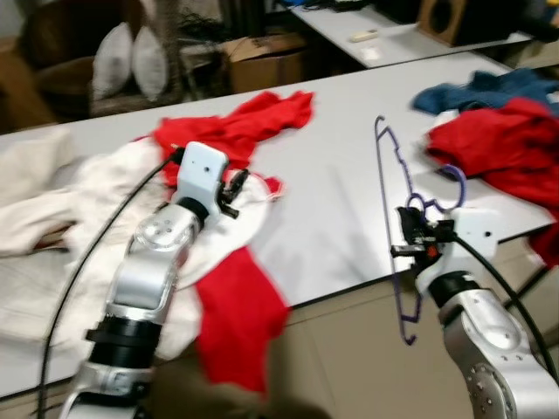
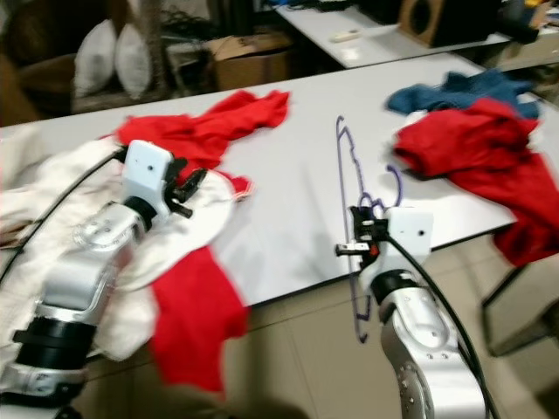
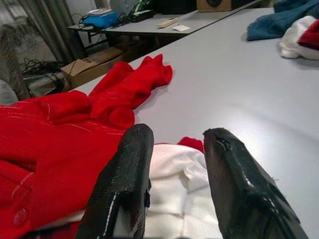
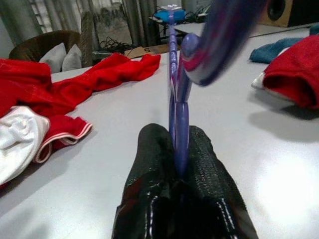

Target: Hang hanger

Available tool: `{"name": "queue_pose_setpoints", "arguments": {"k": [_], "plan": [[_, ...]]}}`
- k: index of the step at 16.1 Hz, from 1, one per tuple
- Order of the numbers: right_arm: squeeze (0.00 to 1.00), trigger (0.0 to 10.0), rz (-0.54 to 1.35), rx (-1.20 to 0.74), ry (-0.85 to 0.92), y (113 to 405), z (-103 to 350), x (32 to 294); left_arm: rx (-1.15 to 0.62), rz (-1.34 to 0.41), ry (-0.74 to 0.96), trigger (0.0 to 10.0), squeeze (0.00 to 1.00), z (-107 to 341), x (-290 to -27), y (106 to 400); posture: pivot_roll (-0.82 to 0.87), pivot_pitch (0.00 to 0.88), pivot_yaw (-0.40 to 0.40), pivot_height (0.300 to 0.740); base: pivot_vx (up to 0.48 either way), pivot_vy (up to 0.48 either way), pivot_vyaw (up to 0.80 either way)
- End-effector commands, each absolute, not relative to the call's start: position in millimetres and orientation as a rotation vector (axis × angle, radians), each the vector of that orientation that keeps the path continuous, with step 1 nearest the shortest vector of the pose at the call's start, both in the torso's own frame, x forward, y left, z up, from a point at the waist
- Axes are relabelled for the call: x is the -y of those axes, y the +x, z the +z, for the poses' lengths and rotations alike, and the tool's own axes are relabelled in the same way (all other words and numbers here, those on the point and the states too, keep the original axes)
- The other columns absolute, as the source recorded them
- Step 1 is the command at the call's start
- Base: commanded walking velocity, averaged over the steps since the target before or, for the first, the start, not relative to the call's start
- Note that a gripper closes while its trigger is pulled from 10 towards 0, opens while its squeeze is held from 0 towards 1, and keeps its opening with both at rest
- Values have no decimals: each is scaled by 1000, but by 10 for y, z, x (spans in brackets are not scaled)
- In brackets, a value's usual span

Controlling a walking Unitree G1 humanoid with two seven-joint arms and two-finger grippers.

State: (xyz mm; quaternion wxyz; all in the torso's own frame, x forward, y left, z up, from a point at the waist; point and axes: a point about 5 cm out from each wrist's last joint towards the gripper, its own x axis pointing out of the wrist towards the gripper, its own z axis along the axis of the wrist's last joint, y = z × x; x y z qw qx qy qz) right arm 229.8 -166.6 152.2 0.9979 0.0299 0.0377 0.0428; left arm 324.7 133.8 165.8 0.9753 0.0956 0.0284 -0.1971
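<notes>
purple plastic hanger [image 1: 390,218] stands on edge above the near part of the white table [image 1: 332,218], pinched between the clenched black fingers [image 4: 149,164] of the right gripper [image 1: 409,237], its hook curling just above the gripper and its lower end hanging past the table edge. left gripper [image 1: 234,190] hovers over a white garment [image 1: 96,209] with its fingers [image 3: 127,174] parted and nothing between them. red cloth [image 1: 236,127] lies crumpled beyond the left gripper, and another red piece [image 1: 236,319] hangs over the near edge. on the table's right side sits a red heap [image 1: 498,148] with a blue garment [image 1: 489,87] behind it. cardboard box [image 1: 262,57] and two pale cushions [image 1: 131,61] sit in the background.
</notes>
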Motion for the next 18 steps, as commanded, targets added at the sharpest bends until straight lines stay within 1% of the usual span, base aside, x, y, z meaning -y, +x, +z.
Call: {"name": "queue_pose_setpoints", "arguments": {"k": [1, 3, 8, 9, 13, 16, 17, 18], "plan": [[0, 10000, 77, -64, 41, 2297, 1549, 1727, -53, -393, 202, 10000, 0, 1665, -1309, 3261, -66, 0, 79, 740, 0, -480, 0], [0, 10000, 87, -67, 27, 2309, 1550, 1747, -56, -355, 171, 10000, 0, 1653, -1337, 3276, -63, 0, 71, 740, 0, 0, 0], [0, 10000, 166, -124, -45, 2391, 1516, 1838, -130, -253, 218, 10000, 0, 1528, -1476, 3320, -49, 0, 41, 740, 0, 0, 0], [0, 10000, 194, -137, -53, 2411, 1512, 1856, -143, -238, 186, 10000, 1000, 1517, -1510, 3322, -43, 0, 31, 740, 0, 0, 0], [0, 10000, 192, -139, -43, 2476, 1499, 1874, -113, -208, 136, 10000, 1000, 1570, -1537, 3368, -19, 0, 11, 740, 0, 0, 0], [0, 10000, 209, -141, -33, 2504, 1483, 1823, -98, -106, 211, 10000, 1000, 1615, -1625, 3497, -5, 0, -3, 740, 0, 0, 0], [0, 10000, 218, -139, -31, 2523, 1486, 1800, -99, -69, 211, 10000, 1000, 1629, -1671, 3578, -5, 0, -2, 740, 0, 0, 0], [0, 10000, 218, -139, -31, 2523, 1486, 1800, -99, -69, 211, 10000, 1000, 1629, -1671, 3578, -5, 0, -2, 740, 0, 0, 0]]}}
